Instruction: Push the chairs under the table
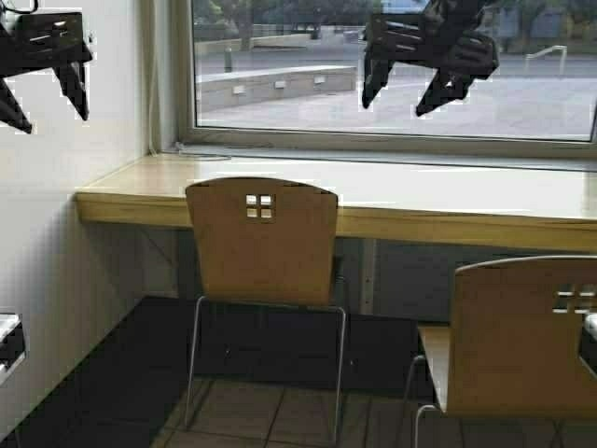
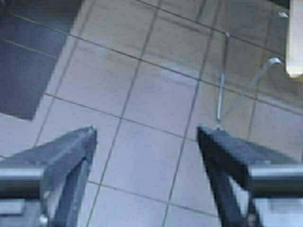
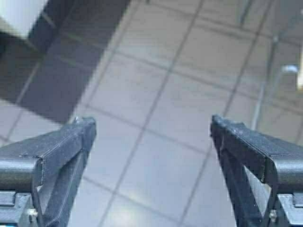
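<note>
High view: both grippers, left (image 1: 47, 98) and right (image 1: 410, 91), hang raised above the table (image 1: 392, 201); two chairs (image 1: 263, 245) (image 1: 522, 341) stand below them, unpushed. Wrist views: each gripper (image 2: 147, 137) (image 3: 152, 130) is spread wide, empty, over floor, ready to push.

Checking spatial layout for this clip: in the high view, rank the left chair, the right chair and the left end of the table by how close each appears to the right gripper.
As the high view shows it, from the right gripper, raised in front of the window:
1. Left chair, below and to its left, at the table.
2. Right chair, lower right, pulled out from the table.
3. Left end of the table, far left by the wall.
</note>
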### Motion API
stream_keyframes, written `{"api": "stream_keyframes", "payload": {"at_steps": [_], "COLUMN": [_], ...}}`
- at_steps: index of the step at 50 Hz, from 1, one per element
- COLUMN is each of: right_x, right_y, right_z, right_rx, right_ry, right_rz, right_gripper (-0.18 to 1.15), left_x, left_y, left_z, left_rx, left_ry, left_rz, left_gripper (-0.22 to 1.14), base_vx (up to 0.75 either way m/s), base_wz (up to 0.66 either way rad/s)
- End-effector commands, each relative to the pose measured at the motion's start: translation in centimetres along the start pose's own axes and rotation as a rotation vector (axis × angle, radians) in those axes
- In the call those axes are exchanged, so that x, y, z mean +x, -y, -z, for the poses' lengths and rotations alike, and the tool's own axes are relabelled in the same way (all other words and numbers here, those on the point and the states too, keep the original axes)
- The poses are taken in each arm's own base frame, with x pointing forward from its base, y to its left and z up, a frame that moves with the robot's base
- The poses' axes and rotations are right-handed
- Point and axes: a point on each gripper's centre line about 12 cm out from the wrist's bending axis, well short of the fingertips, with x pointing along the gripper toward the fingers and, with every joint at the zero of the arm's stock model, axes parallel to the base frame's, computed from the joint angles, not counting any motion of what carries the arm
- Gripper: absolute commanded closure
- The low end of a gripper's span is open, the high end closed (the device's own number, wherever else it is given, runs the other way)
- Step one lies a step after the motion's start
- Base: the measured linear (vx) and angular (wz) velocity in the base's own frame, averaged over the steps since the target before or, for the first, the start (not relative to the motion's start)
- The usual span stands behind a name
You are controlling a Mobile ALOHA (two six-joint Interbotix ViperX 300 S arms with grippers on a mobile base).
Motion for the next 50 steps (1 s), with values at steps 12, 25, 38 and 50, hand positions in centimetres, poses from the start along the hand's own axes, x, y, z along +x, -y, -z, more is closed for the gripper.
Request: {"api": "stream_keyframes", "payload": {"at_steps": [12, 25, 38, 50], "right_x": [0.4, 0.8, 1.5, 2.3], "right_y": [0.4, 1.4, 4.8, 5.8], "right_z": [-0.1, 0.2, 1.8, 3.5], "right_rx": [0.008, 0.025, 0.206, 0.332], "right_ry": [-0.008, -0.021, -0.033, -0.062], "right_rz": [0.007, 0.027, 0.088, 0.109], "right_gripper": [-0.05, -0.05, -0.05, -0.05], "left_x": [0.3, 0.9, 1.8, 1.8], "left_y": [0.2, 0.2, 0.0, 0.1], "left_z": [-0.7, -0.6, 0.0, -0.1], "left_rx": [-0.004, -0.011, -0.013, -0.056], "left_ry": [0.01, -0.02, -0.053, -0.059], "left_rz": [0.003, 0.002, -0.006, -0.002], "left_gripper": [-0.03, -0.03, -0.03, -0.03], "base_vx": [-0.3, -0.24, -0.13, -0.02], "base_wz": [-0.23, -0.04, -0.01, -0.1]}}
